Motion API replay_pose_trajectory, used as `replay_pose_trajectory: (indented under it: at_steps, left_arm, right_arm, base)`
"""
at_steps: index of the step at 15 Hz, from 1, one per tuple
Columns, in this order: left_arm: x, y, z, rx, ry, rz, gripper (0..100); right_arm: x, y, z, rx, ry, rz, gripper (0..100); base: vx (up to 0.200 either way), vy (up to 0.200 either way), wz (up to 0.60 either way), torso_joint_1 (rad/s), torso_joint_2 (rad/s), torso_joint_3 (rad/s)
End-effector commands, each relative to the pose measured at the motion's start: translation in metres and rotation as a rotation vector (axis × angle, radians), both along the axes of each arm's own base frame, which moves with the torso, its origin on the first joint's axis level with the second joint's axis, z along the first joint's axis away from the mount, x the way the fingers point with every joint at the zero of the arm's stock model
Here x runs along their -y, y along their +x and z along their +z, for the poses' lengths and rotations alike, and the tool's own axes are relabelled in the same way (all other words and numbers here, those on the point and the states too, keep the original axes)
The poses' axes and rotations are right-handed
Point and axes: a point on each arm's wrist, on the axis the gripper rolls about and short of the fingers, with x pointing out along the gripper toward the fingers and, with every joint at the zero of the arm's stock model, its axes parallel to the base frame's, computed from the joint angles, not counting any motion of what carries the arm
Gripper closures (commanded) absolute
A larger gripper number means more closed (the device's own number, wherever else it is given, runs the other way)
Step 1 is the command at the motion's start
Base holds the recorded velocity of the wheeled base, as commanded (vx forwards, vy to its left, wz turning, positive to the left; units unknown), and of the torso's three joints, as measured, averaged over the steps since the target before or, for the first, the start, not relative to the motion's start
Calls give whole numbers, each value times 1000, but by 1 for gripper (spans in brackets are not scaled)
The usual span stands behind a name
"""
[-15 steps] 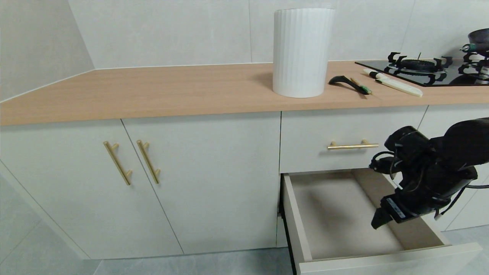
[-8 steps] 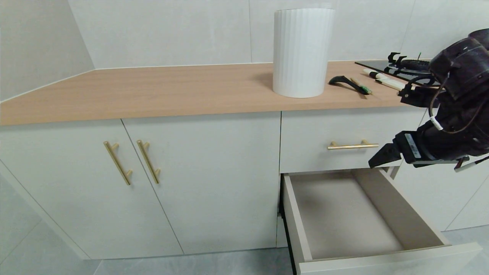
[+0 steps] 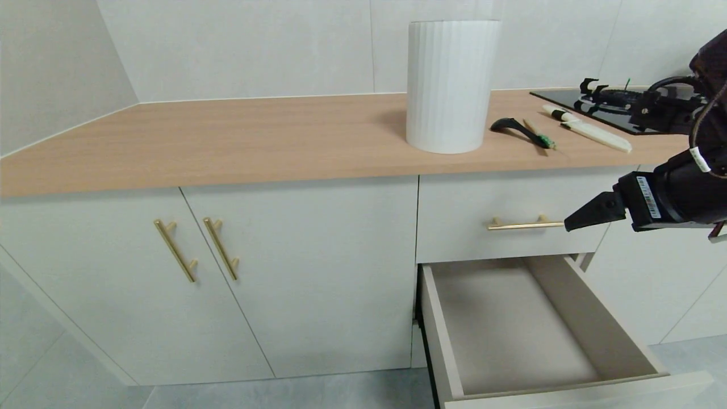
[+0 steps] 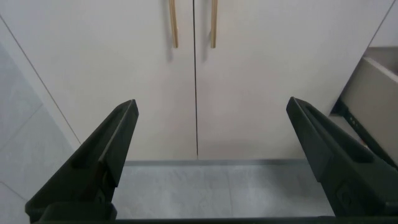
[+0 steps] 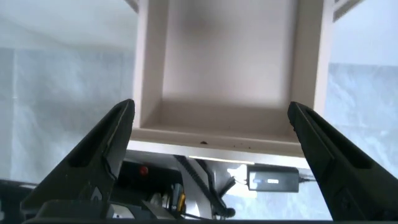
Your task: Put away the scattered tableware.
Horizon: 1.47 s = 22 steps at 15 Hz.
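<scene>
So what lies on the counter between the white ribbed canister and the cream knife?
In the head view, a black curved utensil and a thin wooden stick with a green end lie there, side by side.

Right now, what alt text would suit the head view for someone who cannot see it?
The black right gripper hangs over a pulled-out pale drawer below a light wooden countertop. On top lie a black spoon and cream knife beside a tall white ribbed cylinder.
</scene>
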Motion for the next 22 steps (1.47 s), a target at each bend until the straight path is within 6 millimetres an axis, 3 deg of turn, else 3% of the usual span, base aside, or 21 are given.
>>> replay_pose_trajectory:
  at_steps: [1,9,12,16,19,22]
  left_arm:
    - [0,0,1,3,0,1,0]
    - [0,0,1,3,0,1,0]
    - [0,0,0,2,0,1,0]
    - [0,0,0,2,0,1,0]
    - [0,0,0,2,0,1,0]
    - [0,0,0,2,0,1,0]
  right_arm:
    - [0,-3,3,13,6,4,0]
    - [0,8,14,122,58,-11,0]
    - [7,67,27,161,87,-120,0]
    - [-2,131,-11,99,138,-225,0]
    - [-8,158,-34,124,82,-317,0]
    - [-10,170,-39,178,71,-357,0]
  base:
    - [0,0,0,66,-583,-373]
    - [0,0,0,85,-367,-253]
    - [0,0,0,0,0,0]
    - [0,0,0,0,0,0]
    - [0,0,0,0,0,0]
    - [0,0,0,0,0,0]
